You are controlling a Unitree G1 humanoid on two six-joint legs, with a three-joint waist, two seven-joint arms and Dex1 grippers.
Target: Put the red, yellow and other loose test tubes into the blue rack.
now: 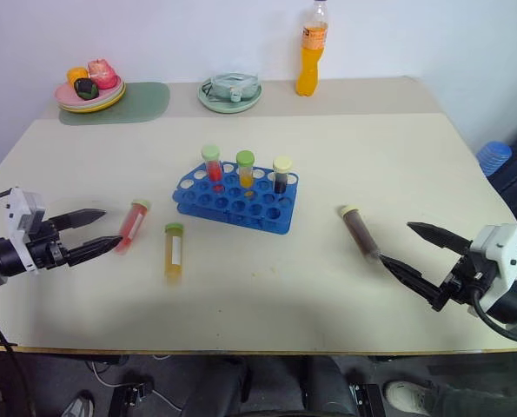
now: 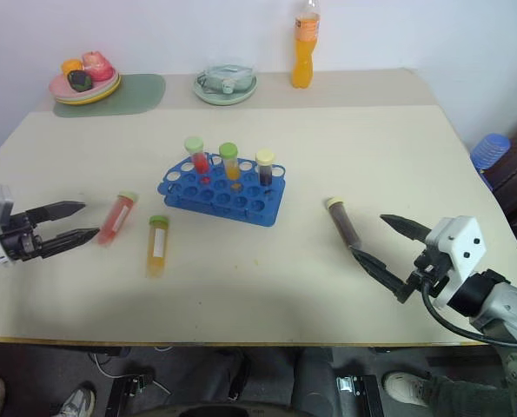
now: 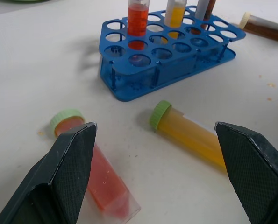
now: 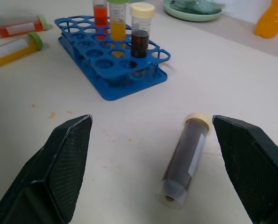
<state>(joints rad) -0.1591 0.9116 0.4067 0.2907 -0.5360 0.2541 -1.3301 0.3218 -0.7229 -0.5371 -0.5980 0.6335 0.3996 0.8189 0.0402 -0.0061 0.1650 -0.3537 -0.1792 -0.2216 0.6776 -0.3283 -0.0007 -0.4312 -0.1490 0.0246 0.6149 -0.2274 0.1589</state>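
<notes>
Standing upright in the blue rack [image 1: 236, 198] are three tubes already, while three loose ones lie on the counter [image 1: 328, 278]. The red tube [image 1: 135, 222] lies just ahead of the left hand [image 1: 91, 234], the yellow tube [image 1: 173, 252] beyond it, and the brown tube [image 1: 360, 233] just ahead of the right hand [image 1: 411, 246]. Both hands gape wide and hold nothing, so I judge the job roughly half done.

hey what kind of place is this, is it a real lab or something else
Probably a robot practice setup in an ordinary room, not a real lab: a plain table with a blue rack of coloured test tubes, alongside a plate of toy food and an orange drink bottle.
</notes>
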